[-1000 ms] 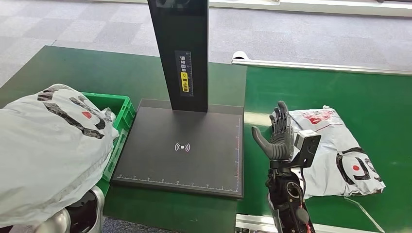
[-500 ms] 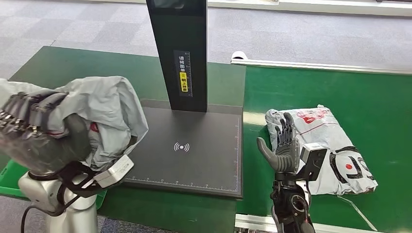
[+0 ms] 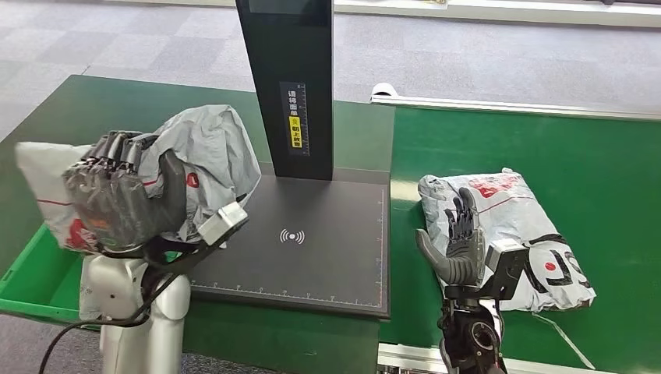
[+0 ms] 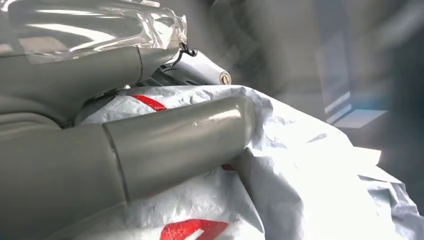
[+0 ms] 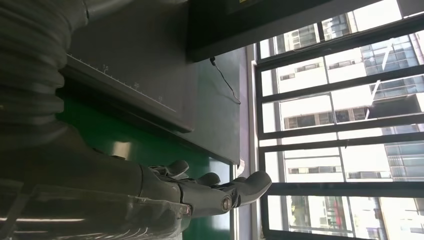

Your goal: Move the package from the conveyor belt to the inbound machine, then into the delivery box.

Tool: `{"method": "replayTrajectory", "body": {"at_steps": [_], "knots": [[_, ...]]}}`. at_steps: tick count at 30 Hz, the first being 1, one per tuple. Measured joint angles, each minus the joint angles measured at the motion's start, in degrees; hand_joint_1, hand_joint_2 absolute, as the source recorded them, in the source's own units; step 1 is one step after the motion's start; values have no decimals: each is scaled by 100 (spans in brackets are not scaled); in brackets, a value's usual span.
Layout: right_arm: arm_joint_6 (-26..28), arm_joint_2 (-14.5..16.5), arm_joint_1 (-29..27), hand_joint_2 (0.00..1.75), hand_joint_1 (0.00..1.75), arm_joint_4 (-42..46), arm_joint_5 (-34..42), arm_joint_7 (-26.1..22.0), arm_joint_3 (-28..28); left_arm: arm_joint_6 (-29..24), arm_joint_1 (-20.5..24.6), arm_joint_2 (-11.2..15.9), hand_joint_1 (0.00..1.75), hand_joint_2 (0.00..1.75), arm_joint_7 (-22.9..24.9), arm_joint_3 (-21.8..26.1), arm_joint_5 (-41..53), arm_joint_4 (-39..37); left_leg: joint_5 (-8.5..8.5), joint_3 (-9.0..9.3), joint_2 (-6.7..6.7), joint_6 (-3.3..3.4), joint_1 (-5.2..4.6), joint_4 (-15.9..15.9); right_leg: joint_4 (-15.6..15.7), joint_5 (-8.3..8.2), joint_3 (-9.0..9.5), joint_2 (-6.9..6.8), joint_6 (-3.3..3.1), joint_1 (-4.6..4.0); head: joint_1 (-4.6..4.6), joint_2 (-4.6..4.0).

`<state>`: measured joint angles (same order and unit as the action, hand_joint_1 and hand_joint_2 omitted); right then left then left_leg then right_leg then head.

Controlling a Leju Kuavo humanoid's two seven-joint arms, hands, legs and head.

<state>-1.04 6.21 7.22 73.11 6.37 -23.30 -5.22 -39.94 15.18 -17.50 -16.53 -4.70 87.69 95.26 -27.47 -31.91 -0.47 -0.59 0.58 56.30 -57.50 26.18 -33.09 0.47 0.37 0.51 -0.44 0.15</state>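
Package (image 3: 206,156) in L hand (image 3: 117,199)

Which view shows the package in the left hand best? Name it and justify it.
The head view: it shows the whole crumpled grey package gripped by the left hand above the green delivery box. The left wrist view shows a close patch of its wrinkled plastic with red print under the thumb. The right wrist view looks elsewhere.

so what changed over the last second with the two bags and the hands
The left hand, gripping the grey package, swung it from low at the left, over the green bin, up toward the scanner plate. The second package drifted left along the belt beside the open right hand. The scanner stayed put.
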Motion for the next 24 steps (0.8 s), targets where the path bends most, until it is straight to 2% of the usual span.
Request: {"method": "replayTrajectory", "body": {"at_steps": [1,4,7,10,13,20,22,24], "knots": [[-15,-6,-43,175,0,43,-4,2,18,-1,9,49,175,0,319,-147,6,-261,0,0,3,0,0,0,0,-1,0,1,-1,0,1,-1],[-68,-26,-117,175,0,120,-22,31,65,-8,116,154,175,0,840,-493,12,-1062,0,-1,3,0,0,1,0,-2,-2,1,-1,0,1,0],[-229,-35,-86,175,0,139,-124,101,113,138,391,231,175,0,1286,-745,4,-2317,0,-3,0,0,0,1,0,-2,-1,1,-1,0,1,0],[-385,-34,7,175,0,124,-213,134,150,385,595,266,175,0,1401,-879,-10,-3451,0,-2,13,0,0,1,-1,-3,-3,10,-2,0,0,0],[-479,-28,78,175,0,99,-268,136,188,685,728,296,175,0,1367,-948,-23,-4236,0,-3,13,0,0,1,-1,-4,-4,11,-2,0,-1,0],[-586,-5,161,175,0,64,-334,136,257,1030,879,367,175,0,1293,-962,-63,-5088,0,-12,12,0,1,0,-2,-3,-11,11,-2,-1,1,0],[-594,4,185,175,0,56,-353,136,279,932,913,385,175,0,1364,-954,-73,-5164,0,-13,12,0,1,0,-2,-3,-10,11,-2,-1,1,0],[-603,16,204,175,0,55,-365,136,297,592,932,404,175,0,1536,-933,-51,-5170,0,-12,12,0,1,0,-2,-3,-10,11,-2,-1,1,1]]}}
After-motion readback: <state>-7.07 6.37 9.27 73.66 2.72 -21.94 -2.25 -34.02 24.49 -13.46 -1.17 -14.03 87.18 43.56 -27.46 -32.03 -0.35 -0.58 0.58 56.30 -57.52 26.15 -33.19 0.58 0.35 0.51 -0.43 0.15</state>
